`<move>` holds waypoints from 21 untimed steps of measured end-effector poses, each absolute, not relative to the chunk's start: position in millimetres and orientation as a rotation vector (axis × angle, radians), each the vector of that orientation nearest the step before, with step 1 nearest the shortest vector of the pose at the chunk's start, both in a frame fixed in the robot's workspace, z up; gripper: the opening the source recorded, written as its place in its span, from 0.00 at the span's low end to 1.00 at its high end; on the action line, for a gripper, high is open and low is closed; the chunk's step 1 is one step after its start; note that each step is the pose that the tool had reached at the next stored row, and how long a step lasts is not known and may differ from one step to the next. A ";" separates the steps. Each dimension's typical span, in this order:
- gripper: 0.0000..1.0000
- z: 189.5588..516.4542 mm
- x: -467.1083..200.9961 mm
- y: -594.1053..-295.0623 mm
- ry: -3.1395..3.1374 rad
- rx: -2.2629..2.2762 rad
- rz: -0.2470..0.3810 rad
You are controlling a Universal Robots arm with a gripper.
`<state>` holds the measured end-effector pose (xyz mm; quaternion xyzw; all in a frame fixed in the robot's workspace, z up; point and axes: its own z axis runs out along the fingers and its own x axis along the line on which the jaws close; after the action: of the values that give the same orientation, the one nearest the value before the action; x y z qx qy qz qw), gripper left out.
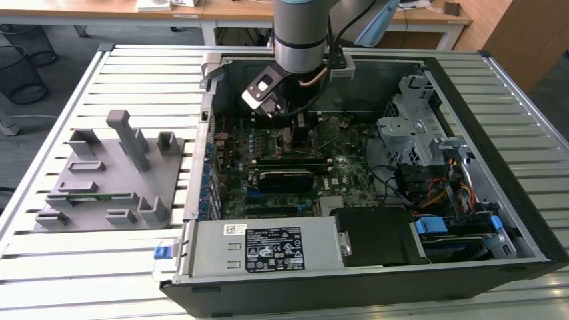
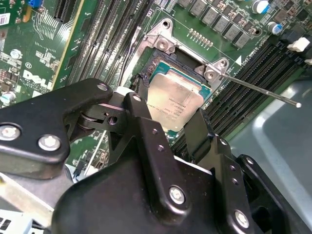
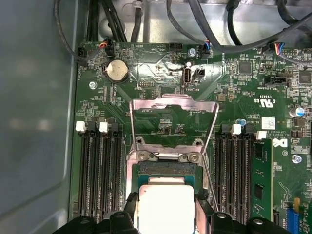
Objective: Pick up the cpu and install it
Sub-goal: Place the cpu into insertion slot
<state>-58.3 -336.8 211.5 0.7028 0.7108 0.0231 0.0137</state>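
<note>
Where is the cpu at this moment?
In both wrist views the cpu is held by the pincer at the open socket, between the memory slot banks.

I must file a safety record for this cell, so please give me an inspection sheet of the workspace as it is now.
Surface: slatted metal table, carrying an open computer case.
Job's things: cpu at the socket, seating not clear; load plate stands open.
Clutter: grey fixture tray beside the case, at the exterior view's left.
Grippers: gripper shut on two opposite edges of the cpu.
Cables: coloured wire bundle inside the case; black cables along the motherboard's edge.
Surroundings: wooden desks; wire basket on the floor.
</note>
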 end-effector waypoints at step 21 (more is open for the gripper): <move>0.54 198.6 -58.0 -337.7 2.188 2.214 0.072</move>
<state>-58.0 -337.7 198.6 0.7111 0.7026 0.0230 0.0139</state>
